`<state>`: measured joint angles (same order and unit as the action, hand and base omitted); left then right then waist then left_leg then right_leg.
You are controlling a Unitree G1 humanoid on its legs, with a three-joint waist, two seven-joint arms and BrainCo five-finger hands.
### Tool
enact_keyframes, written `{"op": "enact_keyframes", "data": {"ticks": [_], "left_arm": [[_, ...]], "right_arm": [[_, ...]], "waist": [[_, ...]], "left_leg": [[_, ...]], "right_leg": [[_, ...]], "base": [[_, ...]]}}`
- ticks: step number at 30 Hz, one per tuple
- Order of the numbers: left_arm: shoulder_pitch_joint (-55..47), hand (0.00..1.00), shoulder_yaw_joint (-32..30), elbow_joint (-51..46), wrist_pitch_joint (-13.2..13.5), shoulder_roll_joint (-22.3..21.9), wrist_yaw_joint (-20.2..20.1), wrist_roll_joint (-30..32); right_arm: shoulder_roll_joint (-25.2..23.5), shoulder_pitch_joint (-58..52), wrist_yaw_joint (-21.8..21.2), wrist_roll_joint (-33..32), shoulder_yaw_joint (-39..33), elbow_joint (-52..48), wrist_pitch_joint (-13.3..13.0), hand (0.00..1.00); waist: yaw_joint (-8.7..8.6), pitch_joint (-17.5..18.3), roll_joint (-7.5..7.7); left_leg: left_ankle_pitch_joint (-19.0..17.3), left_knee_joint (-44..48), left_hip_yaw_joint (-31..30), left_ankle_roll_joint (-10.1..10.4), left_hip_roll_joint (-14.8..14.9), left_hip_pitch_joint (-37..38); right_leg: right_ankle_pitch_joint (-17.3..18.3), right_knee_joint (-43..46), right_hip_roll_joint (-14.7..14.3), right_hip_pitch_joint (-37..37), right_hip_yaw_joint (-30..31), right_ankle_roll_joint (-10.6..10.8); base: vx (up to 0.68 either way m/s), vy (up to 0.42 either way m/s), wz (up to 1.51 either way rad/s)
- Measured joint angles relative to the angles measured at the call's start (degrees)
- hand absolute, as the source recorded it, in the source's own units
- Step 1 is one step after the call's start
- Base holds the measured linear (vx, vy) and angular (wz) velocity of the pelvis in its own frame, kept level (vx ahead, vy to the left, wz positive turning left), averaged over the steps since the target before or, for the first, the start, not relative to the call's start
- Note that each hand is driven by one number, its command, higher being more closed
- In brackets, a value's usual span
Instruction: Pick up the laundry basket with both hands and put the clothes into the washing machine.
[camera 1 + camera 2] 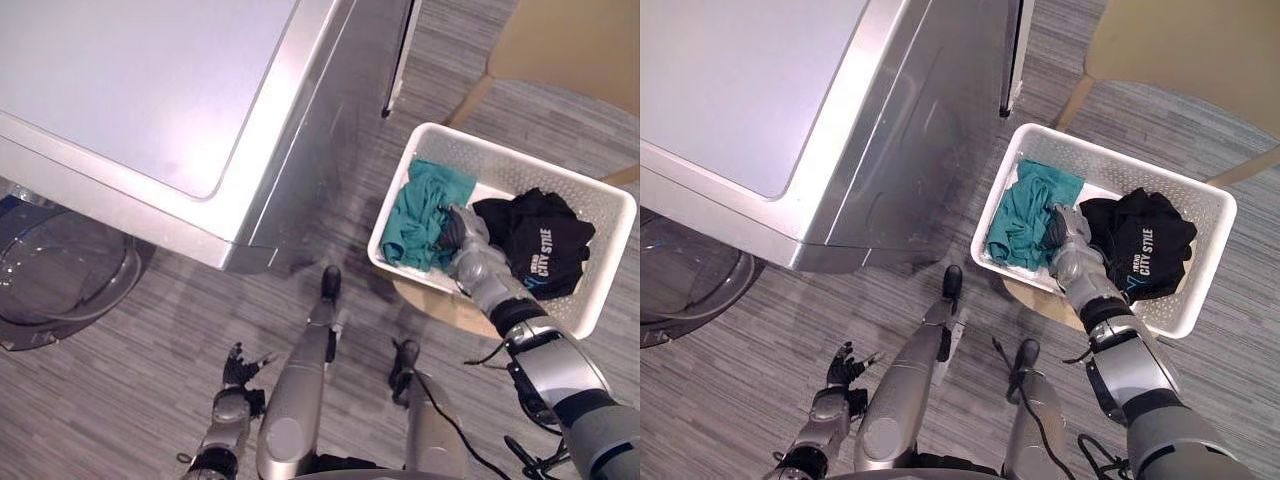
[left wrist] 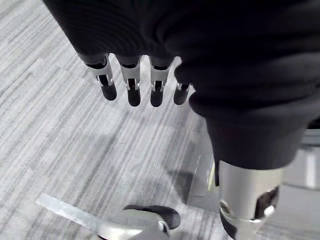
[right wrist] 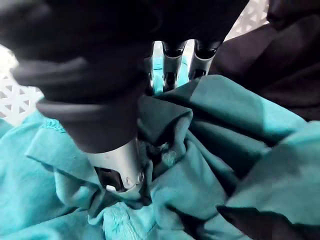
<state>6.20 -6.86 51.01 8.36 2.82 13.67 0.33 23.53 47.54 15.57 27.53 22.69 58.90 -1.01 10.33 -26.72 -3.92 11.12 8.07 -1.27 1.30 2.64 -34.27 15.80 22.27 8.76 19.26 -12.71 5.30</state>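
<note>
Nearest, the robot's left hand (image 1: 237, 368) hangs low over the floor, fingers loose and empty. Further out, its right hand (image 1: 462, 232) reaches into the white laundry basket (image 1: 570, 185), thumb and fingers pinching a fold of the teal garment (image 1: 425, 205) beside a black garment (image 1: 545, 240). The cloth looks soft, light and limp, so a deep bunched grip seems wise. Beyond stands the washing machine (image 1: 150, 90).

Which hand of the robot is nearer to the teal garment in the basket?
Right. The right hand is in the white laundry basket, pinching the teal garment. The left hand hangs open above the floor, well away from the basket.
</note>
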Motion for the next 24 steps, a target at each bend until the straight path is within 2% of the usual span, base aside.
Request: {"op": "enact_keyframes", "data": {"ticks": [5, 9, 13, 17, 20, 21, 24], "left_arm": [[1.41, 0.0, 0.3, 0.08, 0.29, -0.35, 0.21, -0.43], [1.72, 0.0, 1.59, 0.09, 0.33, 0.15, 0.22, -0.77], [1.61, 0.0, 2.46, 0.01, 0.21, 1.0, 0.17, -0.8], [0.69, 0.0, 2.98, -1.28, -0.69, 1.35, -0.14, -0.76], [-1.75, 0.0, 2.92, -2.03, -1.01, 1.62, -1.28, -0.65], [-2.85, 0.0, 2.83, -2.04, -1.49, 1.87, -1.46, -0.51], [-5.13, 0.0, 2.39, -1.96, -1.88, 2.43, -2.5, -0.07]], "right_arm": [[-2.66, -0.63, -0.71, -2.21, -0.32, -1.47, -0.04, 1.0], [-3.5, -3.67, -0.73, -3.53, -5.81, -6.23, -0.09, 1.0], [-4.62, -9.61, 0.64, -8.15, -15.23, -18.76, -0.33, 1.0], [-9.22, -19.48, 1.92, -14.47, -21.87, -34.14, -1.11, 1.0], [-12.96, -27.27, 1.94, -17.97, -22.46, -44.4, -3.59, 1.0], [-14.47, -30.25, 1.48, -19.53, -22.68, -47.86, -4.71, 1.0], [-17.54, -37.26, -0.9, -23.99, -23.05, -55.22, -6.51, 1.0]], "waist": [[-0.03, -0.72, 0.93], [-0.11, -0.89, 1.22], [-1.65, -1.42, 2.15], [-3.27, -1.87, 3.42], [-3.89, 0.02, 4.41], [-4.8, 1.14, 4.84], [-5.95, 4.0, 6.06]], "left_leg": [[1.44, -2.31, -0.08, -0.21, 0.07, 2.77], [1.82, -4.44, -0.21, 0.28, 0.23, 6.3], [2.29, -7.29, -0.06, 0.72, 0.5, 10.68], [2.36, -9.88, 0.84, 0.81, 0.52, 15.59], [2.33, -11.9, 2.87, 0.81, 0.2, 18.67], [2.32, -12.29, 3.1, 0.8, 0.17, 19.45], [2.1, -13.41, 4.74, 0.87, 0.43, 22.48]], "right_leg": [[-0.08, 0.51, 0.03, -1.44, -0.01, 0.05], [-0.19, -0.36, -0.12, -4.22, 0.0, -0.14], [-0.74, -2.09, -0.65, -7.65, 0.33, -0.56], [-1.24, -4.04, -0.63, -11.55, 0.86, -0.64], [-1.6, -5.65, -0.64, -13.51, 2.22, -0.16], [-1.91, -6.52, -0.64, -14.38, 2.43, 0.07], [-3.35, -8.31, -0.8, -16.43, 3.91, 0.32]], "base": [[0.09, -0.061, 0.02], [0.07, -0.052, 0.03], [0.05, -0.051, -0.06], [0.03, -0.022, -0.1], [0.05, -0.03, -0.27], [0.07, -0.019, -0.17], [0.04, -0.01, -0.26]]}}
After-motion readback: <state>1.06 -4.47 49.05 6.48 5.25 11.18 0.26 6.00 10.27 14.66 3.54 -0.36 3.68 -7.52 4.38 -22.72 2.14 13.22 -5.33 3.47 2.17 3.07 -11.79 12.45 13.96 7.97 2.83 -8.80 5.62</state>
